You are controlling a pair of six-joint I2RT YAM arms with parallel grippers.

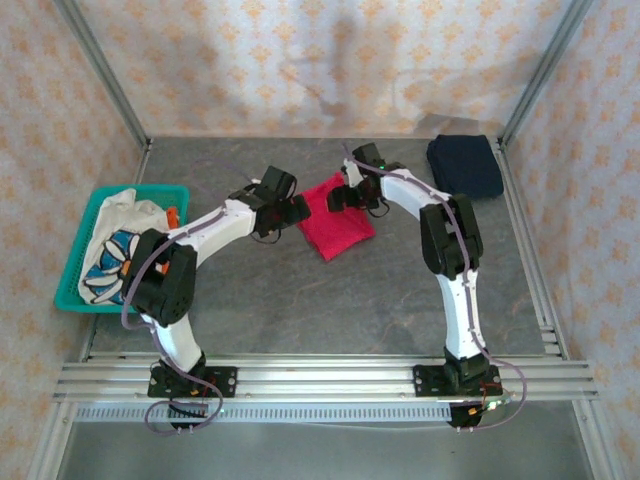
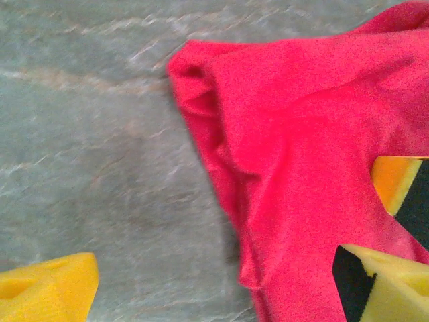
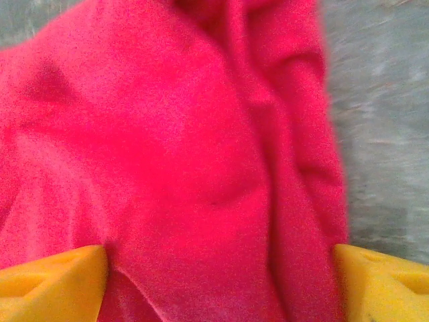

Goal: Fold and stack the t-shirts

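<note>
The left gripper [image 2: 214, 285] is released, its yellow fingers [image 2: 47, 288] spread wide. One is over bare table [image 2: 87, 134] and the other over the edge of the red t-shirt [image 2: 301, 147]. The right gripper [image 3: 218, 285] is likewise slack, straddling the same cloth and clamping nothing. The red shirt lies directly under and between the two grippers as a compact, slightly rumpled rectangle. Beyond the right gripper, on its outer side, sits the folded navy t-shirt [image 1: 465, 165]. Well out to the left gripper's outer side, the flower-print t-shirt [image 1: 115, 250] lies in the teal basket [image 1: 160, 192]. The fold looks finished. Stacking likely comes next, which calls for pinching opposite edges through all layers so that nothing unfolds.
</note>
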